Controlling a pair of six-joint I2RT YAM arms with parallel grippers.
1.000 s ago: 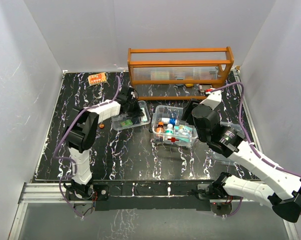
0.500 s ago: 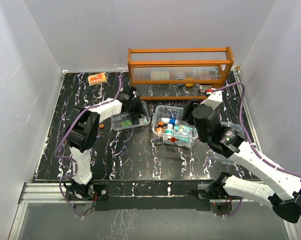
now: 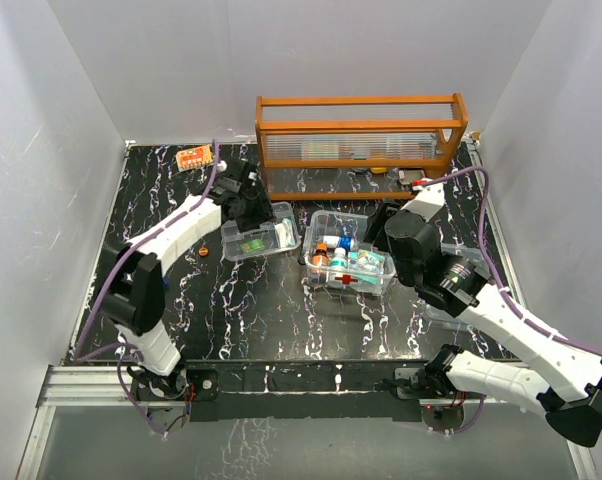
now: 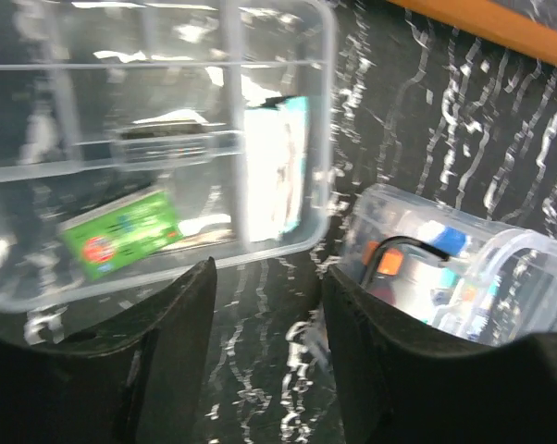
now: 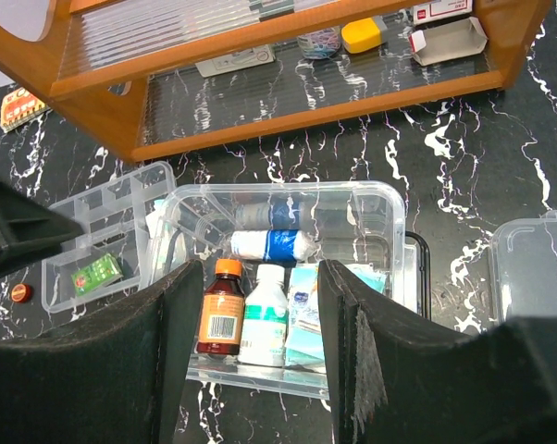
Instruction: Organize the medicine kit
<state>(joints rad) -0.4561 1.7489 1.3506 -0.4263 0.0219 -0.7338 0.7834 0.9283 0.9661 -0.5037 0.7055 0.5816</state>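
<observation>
Medicine kit box [image 3: 347, 255], red cross on its near side, stands open just in front of the orange wooden rack [image 3: 361, 130], below its middle. It holds an amber bottle [image 5: 223, 310], a white bottle [image 5: 265, 314] and a blue-and-white roll [image 5: 271, 245]. Divided tray [image 3: 261, 238] lies in front of the rack's left end, carrying a green packet [image 4: 121, 231]. Lid [image 5: 538, 268] lies in front of the rack's right end. Left gripper [image 4: 265, 277] hangs over the tray's edge, fingers apart, holding nothing. Right gripper [image 5: 260, 277] hangs over the box, fingers apart, holding nothing.

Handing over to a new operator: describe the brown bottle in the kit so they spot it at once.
In front of the orange rack sits the clear box of medicines. The brown bottle stands at its left end, beside a white bottle; only it has an orange cap.
</observation>
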